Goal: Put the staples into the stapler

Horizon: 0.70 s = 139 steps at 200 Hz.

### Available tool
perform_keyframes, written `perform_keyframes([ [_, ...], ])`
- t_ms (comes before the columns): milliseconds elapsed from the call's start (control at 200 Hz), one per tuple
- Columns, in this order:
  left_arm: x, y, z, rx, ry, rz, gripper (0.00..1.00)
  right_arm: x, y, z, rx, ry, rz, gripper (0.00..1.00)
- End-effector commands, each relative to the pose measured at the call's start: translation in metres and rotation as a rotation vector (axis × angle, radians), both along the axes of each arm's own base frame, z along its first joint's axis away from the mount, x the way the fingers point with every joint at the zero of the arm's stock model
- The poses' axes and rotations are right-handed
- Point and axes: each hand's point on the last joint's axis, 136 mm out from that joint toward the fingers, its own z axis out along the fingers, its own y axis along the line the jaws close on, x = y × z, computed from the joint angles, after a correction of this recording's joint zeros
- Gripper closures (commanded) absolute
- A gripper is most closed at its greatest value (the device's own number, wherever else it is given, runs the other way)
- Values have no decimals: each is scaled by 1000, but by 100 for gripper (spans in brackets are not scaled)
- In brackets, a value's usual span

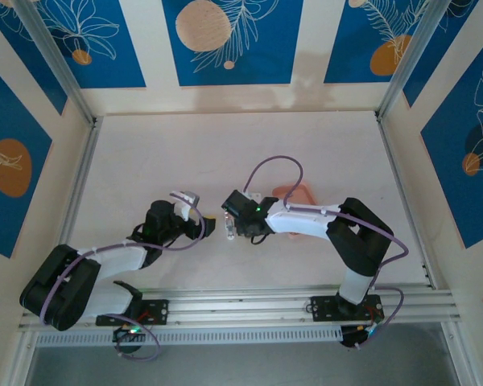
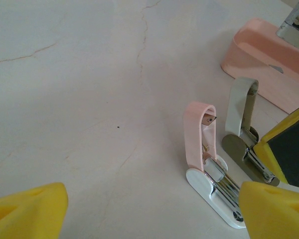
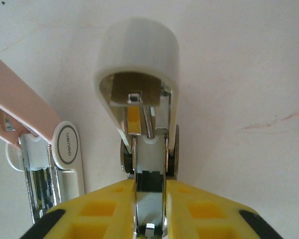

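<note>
Two small staplers stand side by side on the table with their lids hinged up. The pink stapler (image 2: 201, 142) rests on a white base, its metal channel exposed. My left gripper (image 2: 154, 214) is open, and its right finger (image 2: 276, 211) overlaps the front end of the pink stapler's base. The white stapler (image 3: 137, 55) has its metal magazine clamped between the pads of my right gripper (image 3: 150, 209), which is shut on it. The shallow pink tray (image 2: 269, 57) lies just beyond the staplers. No staple strips can be made out.
Both grippers (image 1: 212, 225) (image 1: 235, 225) are near the table's middle, tips a short way apart. The pink tray (image 1: 296, 193) sits behind the right arm's wrist. Bare tabletop stretches to the far wall and left. An aluminium rail (image 1: 249, 301) runs along the near edge.
</note>
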Motion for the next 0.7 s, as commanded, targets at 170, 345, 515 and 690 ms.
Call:
perform_keyframes([
  [170,4,2,9,-21,-21,13,11,5,-4,50,13,-88,18,69],
  [345,2,3,13,-19,-36,13,11,7,-6,53,103,-34,2,67],
  [515,2,5,15,-11,-46,15,11,9,0,38,216,66,-23,67],
  [690,2,5,14,-12,-44,18,11,9,-4,19,207,137,-69,68],
])
